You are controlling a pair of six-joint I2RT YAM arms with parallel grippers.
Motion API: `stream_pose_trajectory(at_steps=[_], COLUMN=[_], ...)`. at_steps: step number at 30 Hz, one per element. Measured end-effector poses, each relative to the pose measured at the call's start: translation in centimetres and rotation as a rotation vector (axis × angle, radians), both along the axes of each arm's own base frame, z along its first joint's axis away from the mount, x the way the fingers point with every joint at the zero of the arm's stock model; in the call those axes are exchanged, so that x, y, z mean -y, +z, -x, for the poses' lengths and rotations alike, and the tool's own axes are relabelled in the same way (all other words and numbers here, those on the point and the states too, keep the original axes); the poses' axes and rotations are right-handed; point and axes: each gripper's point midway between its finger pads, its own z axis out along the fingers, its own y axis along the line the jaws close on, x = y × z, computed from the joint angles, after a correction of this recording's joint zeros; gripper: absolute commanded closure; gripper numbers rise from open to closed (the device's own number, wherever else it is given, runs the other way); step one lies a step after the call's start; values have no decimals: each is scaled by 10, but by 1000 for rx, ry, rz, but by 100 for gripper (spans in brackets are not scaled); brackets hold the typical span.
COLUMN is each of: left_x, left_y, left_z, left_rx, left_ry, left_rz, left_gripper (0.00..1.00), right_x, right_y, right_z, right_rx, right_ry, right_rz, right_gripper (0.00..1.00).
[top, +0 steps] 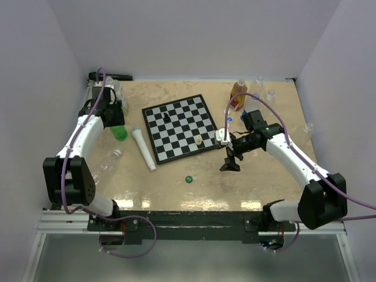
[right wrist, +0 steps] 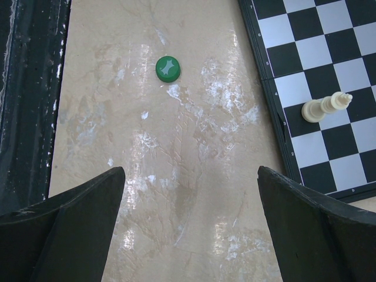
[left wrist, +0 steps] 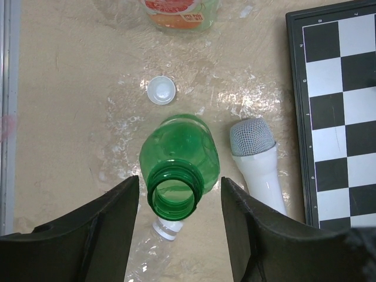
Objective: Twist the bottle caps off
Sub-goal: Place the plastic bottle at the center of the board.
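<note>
Straddling the green bottle, the left tool stands part open. Its two fingers flank the bare neck with a sliver of gap on each side, so it grips nothing. The bottle stands upright on the tabletop, uncapped, its mouth facing the wrist camera. A white cap lies just beyond the bottle, apart from it and well ahead of the fingertips. Farther on, the orange-labelled bottle is cut off by the top edge of that view, so its neck cannot be seen there. Just right of the green bottle lies the tube, its mesh end pointing away, and past that is the chessboard. Below the tool a clear bottle lies on its side, its white-capped end poking out from behind the green neck. The neck and the fingers hide most of it.

The right tool hangs wide open over bare tabletop, holding nothing. The green cap lies flat ahead of it, a little toward the left of that view and well clear of both fingers. A pale chess piece stands upright on the board near its edge, off to the right.

From the top camera the left tool and arm cover the upper part of the green bottle. The far bottles near the back right corner are too small to tell whether they carry caps.
</note>
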Motion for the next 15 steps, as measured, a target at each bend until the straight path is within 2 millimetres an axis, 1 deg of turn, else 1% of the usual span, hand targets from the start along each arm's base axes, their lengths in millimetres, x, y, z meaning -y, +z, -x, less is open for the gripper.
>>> stream_pose_trajectory(at_steps=[3, 11, 13, 15], left_x=[0, -2, -2, -2], left_y=[1, 4, 10, 22], left_z=[0, 1, 5, 8], left_rx=[1, 1, 10, 39], left_ry=[1, 8, 9, 10], left_rz=[0, -9, -11, -12], left_gripper=[37, 20, 16, 7], right_x=[0, 0, 0, 0], right_y=[0, 0, 0, 0], right_z=[0, 0, 0, 0], right_rx=[0, 0, 0, 0], right_ry=[0, 0, 0, 0], right_rz=[0, 0, 0, 0], right_gripper=[2, 2, 2, 2])
